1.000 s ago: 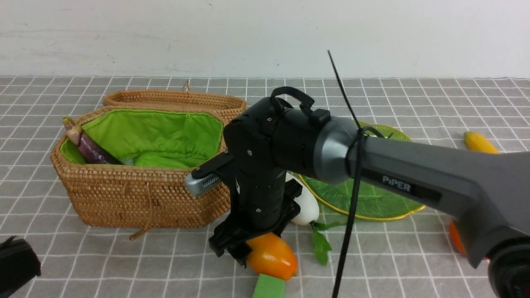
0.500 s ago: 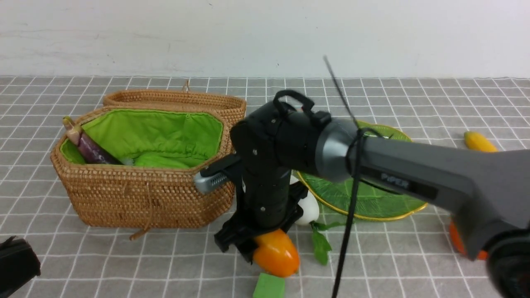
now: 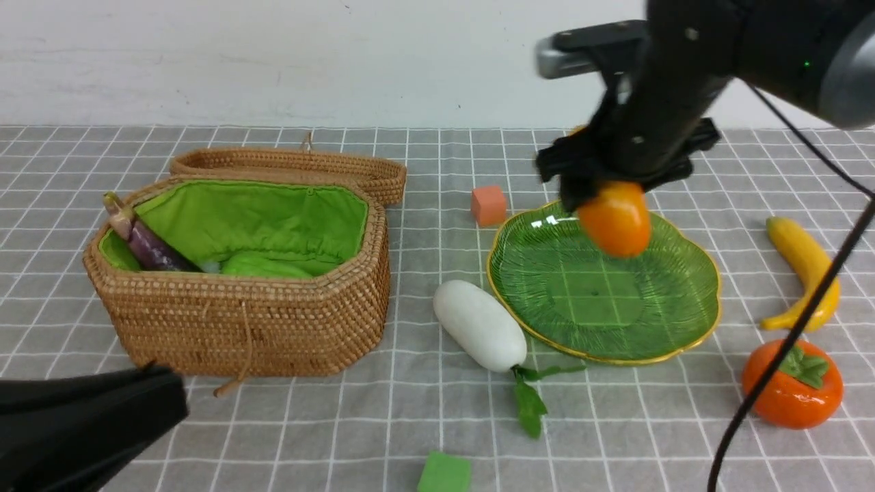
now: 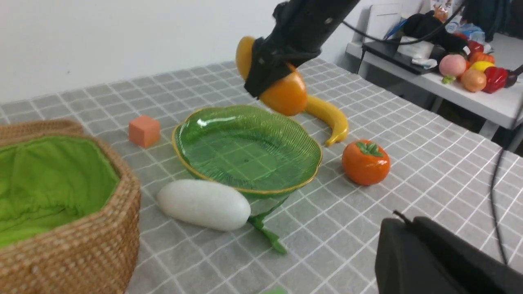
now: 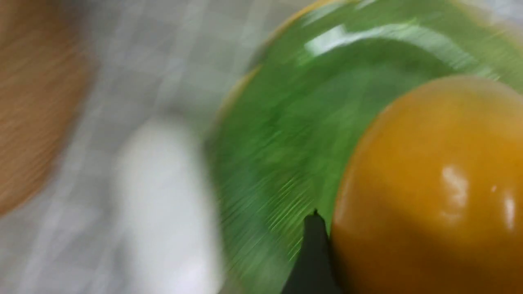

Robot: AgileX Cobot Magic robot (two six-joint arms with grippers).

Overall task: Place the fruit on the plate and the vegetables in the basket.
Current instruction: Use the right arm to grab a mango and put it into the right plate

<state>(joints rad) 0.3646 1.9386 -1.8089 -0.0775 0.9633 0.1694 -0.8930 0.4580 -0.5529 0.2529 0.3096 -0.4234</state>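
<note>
My right gripper (image 3: 610, 193) is shut on the orange-yellow mango (image 3: 615, 219), which hangs in the air over the far side of the green glass plate (image 3: 601, 301). In the right wrist view the mango (image 5: 429, 183) fills the lower right of the frame beside one dark finger (image 5: 312, 253). The plate has nothing on it. A white radish (image 3: 478, 324) lies on the cloth left of the plate. The banana (image 3: 803, 266) and persimmon (image 3: 793, 386) lie to its right. A purple eggplant (image 3: 147, 242) leans inside the wicker basket (image 3: 239, 321). My left gripper (image 3: 157, 403) hovers shut and empty at the near left.
A small orange cube (image 3: 489, 205) sits behind the plate's left edge and a green cube (image 3: 444, 473) lies at the table's front edge. The basket's lid (image 3: 287, 164) rests behind it. In the left wrist view a side table (image 4: 449, 81) with more toy produce stands beyond the table.
The right arm has lifted the mango from the cloth near the green cube and swung it up and right over the plate. The left gripper has come further into view.
</note>
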